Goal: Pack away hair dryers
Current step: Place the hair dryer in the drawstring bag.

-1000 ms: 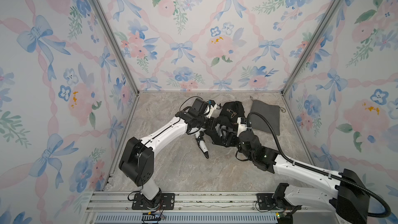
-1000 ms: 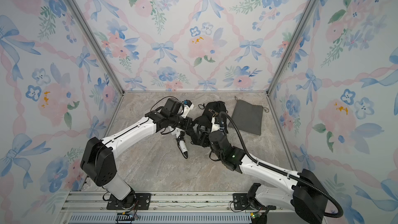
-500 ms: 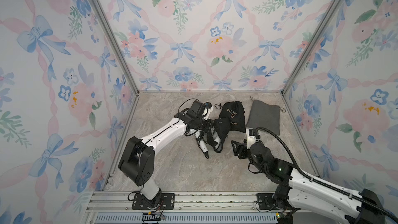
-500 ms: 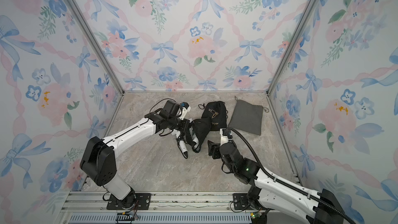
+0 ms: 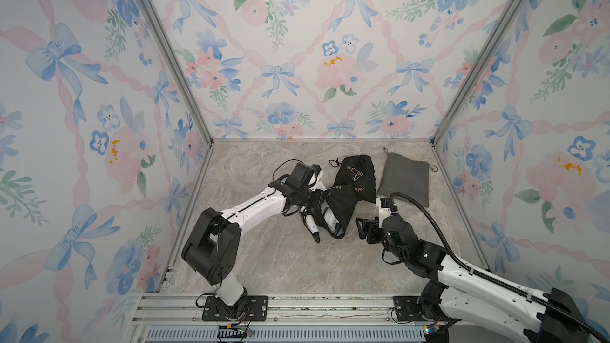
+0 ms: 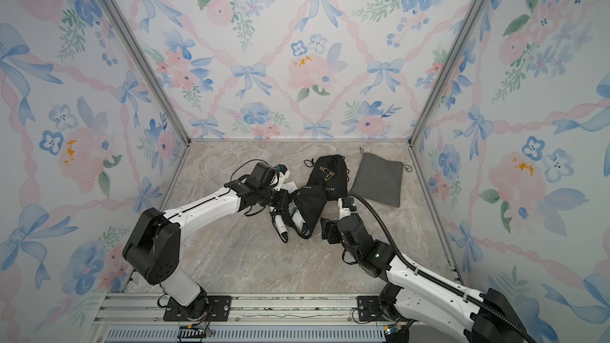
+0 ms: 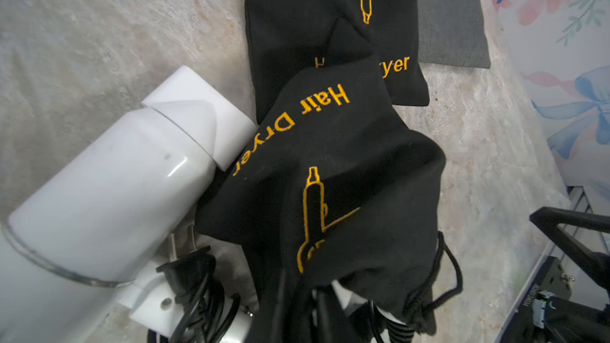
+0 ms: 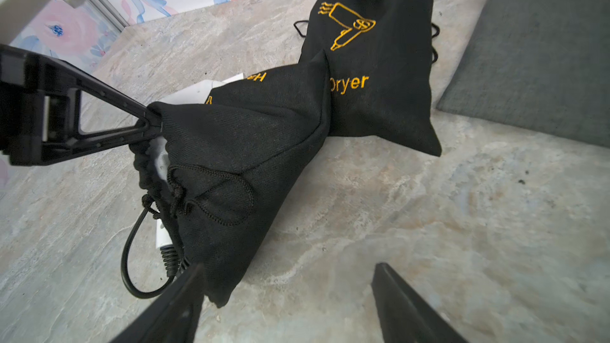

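Right claw (image 8: 288, 268) hangs open and empty beside the black pouch (image 8: 251, 146) mid-worktop, left claw (image 8: 153, 125) at its mouth, grip unclear; white dryer (image 7: 115, 176) lies partly under it, so probably best to spread the hem wide and tuck the cord (image 8: 170, 260) first.

A white hair dryer (image 7: 109, 176) lies on the stone-look bench (image 7: 99, 21). Its short nozzle touches a black pouch (image 7: 346, 166) just to its right. This pouch has gold words, "Hair Dryer", and a gold dryer drawing. It is lumpy and lies partly on top of a second black pouch (image 7: 297, 28) farther back. A flat grey pouch (image 7: 452, 18) sits to the right of that one. A black plug (image 7: 183, 259) and a dark cord (image 7: 198, 305) bunch up beside the barrel. Something white peeks from the lumpy pouch's string end, maybe a handle, but it is too blurry to tell.
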Robot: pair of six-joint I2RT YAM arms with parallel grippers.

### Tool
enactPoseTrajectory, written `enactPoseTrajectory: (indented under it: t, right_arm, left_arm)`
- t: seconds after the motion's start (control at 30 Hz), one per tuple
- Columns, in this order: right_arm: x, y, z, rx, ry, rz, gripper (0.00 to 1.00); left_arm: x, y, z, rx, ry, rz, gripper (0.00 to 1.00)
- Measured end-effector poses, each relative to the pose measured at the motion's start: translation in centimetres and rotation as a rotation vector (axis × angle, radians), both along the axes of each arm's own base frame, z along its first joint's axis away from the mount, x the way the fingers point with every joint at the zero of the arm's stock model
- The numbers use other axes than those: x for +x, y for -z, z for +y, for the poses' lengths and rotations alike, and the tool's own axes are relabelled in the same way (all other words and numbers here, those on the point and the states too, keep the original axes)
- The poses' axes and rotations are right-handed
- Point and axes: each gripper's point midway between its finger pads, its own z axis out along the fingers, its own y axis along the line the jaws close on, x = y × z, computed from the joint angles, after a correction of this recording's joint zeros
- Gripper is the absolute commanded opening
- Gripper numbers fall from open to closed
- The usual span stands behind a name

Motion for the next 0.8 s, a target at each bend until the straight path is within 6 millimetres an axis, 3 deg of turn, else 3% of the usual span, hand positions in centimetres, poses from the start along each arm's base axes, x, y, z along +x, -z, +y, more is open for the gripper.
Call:
enactPoseTrajectory:
  t: [0.07,0.2,0.33,0.5,0.63,0.8]
  right_arm:
    - [-0.1,0.8,0.3,0.003,-0.015,0.033,0.82]
    - [-0.4,2.6,1.2,0.012,-0.054,0.105,0.82]
    - [-0.5,3.9,1.9,0.039,-0.068,0.163,0.81]
    - [-0.7,3.4,2.3,0.075,-0.081,0.166,0.81]
    - [-0.8,1.5,1.8,0.124,-0.071,0.127,0.80]
    - [-1.1,0.1,-0.2,0.172,-0.017,0.110,0.79]
  left_arm:
    - [0.1,0.1,0.1,0.005,-0.007,-0.005,0.77]
    - [0.1,-0.4,0.5,0.009,-0.021,-0.024,0.88]
    - [0.0,-2.6,1.0,-0.012,-0.027,-0.081,0.91]
    - [-0.8,-5.0,2.3,-0.040,-0.049,-0.142,0.91]
    - [-1.7,-5.1,3.3,-0.050,-0.070,-0.142,0.90]
    - [-3.5,-3.6,4.1,-0.053,-0.086,-0.098,0.87]
